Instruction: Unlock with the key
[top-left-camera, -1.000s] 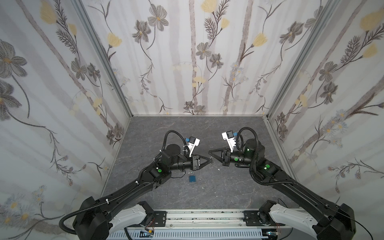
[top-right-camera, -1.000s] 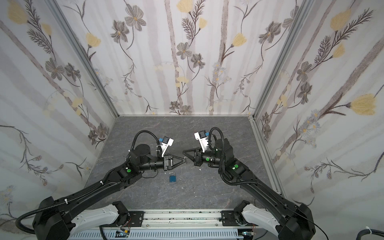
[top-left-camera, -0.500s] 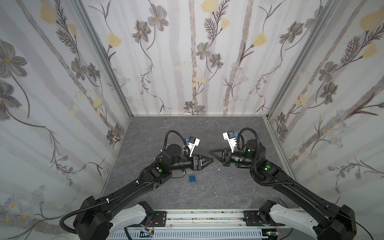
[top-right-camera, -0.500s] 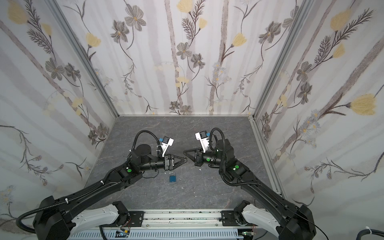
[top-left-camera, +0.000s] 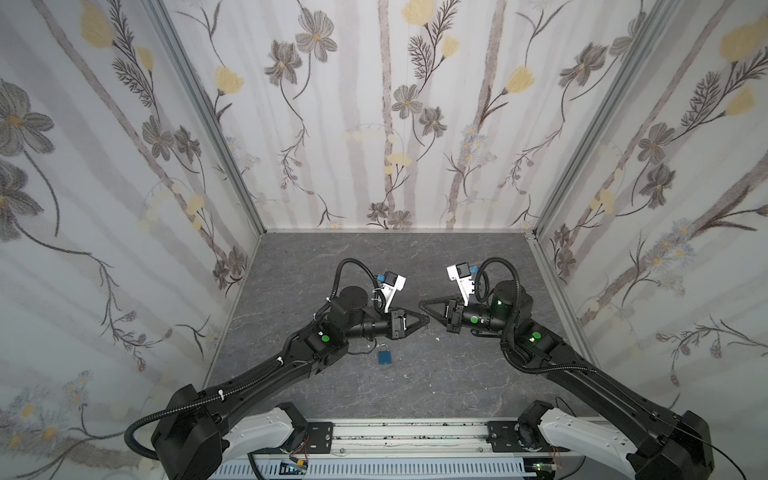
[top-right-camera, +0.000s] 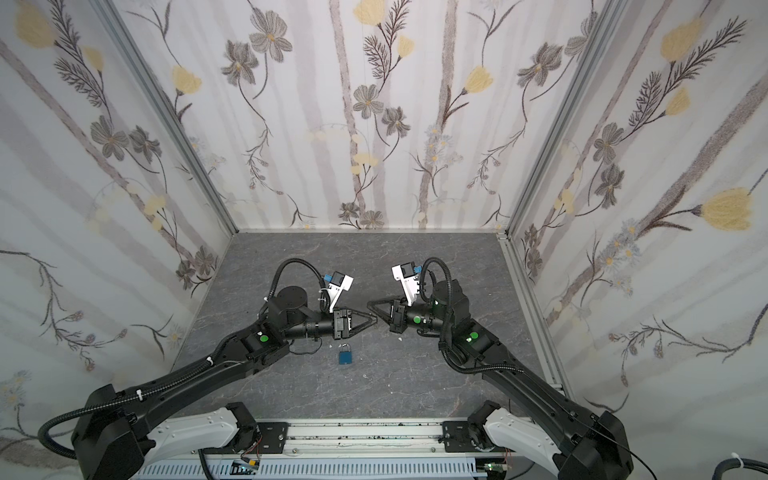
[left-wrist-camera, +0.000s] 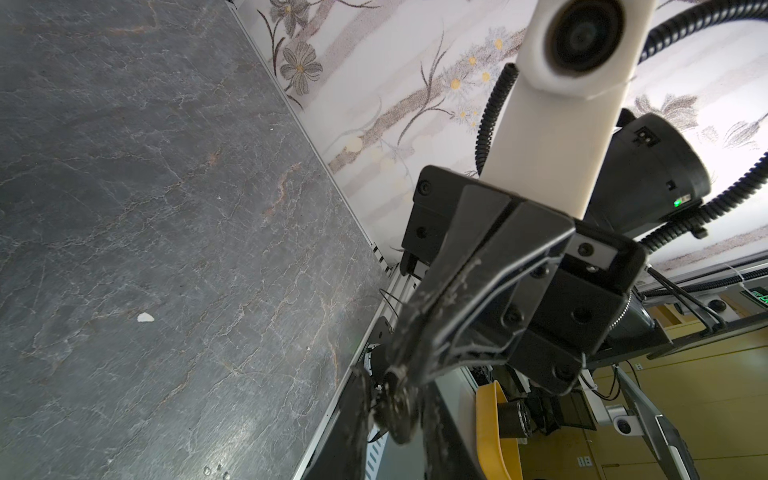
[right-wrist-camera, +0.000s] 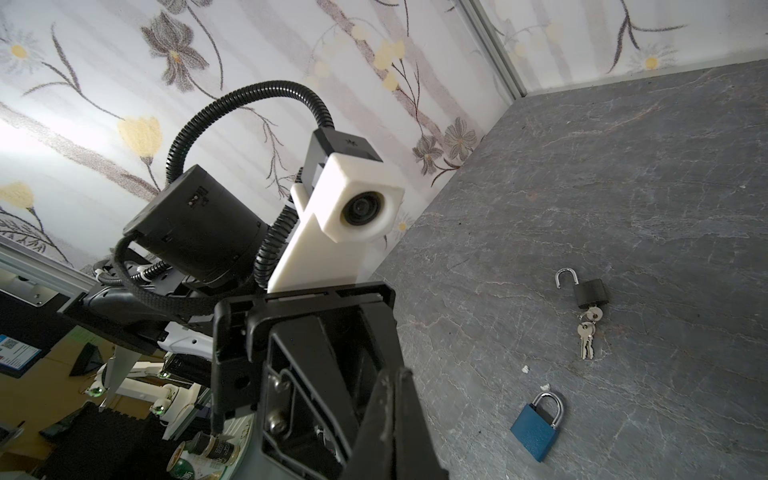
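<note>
At the front edge a metal rail (top-left-camera: 399, 436) carries both arm bases. Just past it, the blue padlock (top-left-camera: 385, 356) lies flat on the grey bench (top-left-camera: 374, 257) with its shackle closed. Both top views show it (top-right-camera: 345, 356) on the near side of the left hand, with nothing touching it. A white scrap (top-left-camera: 436, 338) lies off to its right.

The right wrist view shows the blue padlock too (right-wrist-camera: 535, 430). Beyond it, and apart from it, lies the black padlock (right-wrist-camera: 590, 293) with its shackle swung open. A key (right-wrist-camera: 593, 312) is in the end opposite the shackle, and two more keys (right-wrist-camera: 587, 343) on the same ring rest on the bench. I cannot make out the black padlock in the top views.

Further in, the two hands meet tip to tip above the middle of the bench. The left hand (top-left-camera: 426, 320) (top-right-camera: 375, 320) points toward the right arm, and its fingers taper almost together. In the left wrist view a small dark round thing (left-wrist-camera: 395, 413) sits between its fingertips. It is too blurred to name, and I cannot tell whether it is clamped.

The right hand (top-left-camera: 421, 304) (top-right-camera: 369, 303) faces the left one with its jaws pressed fully together. Its tip (left-wrist-camera: 397, 376) reaches that same round thing, but I cannot tell whether it pinches anything.

Behind them the bench runs back to the flowered walls (top-left-camera: 395, 124).
</note>
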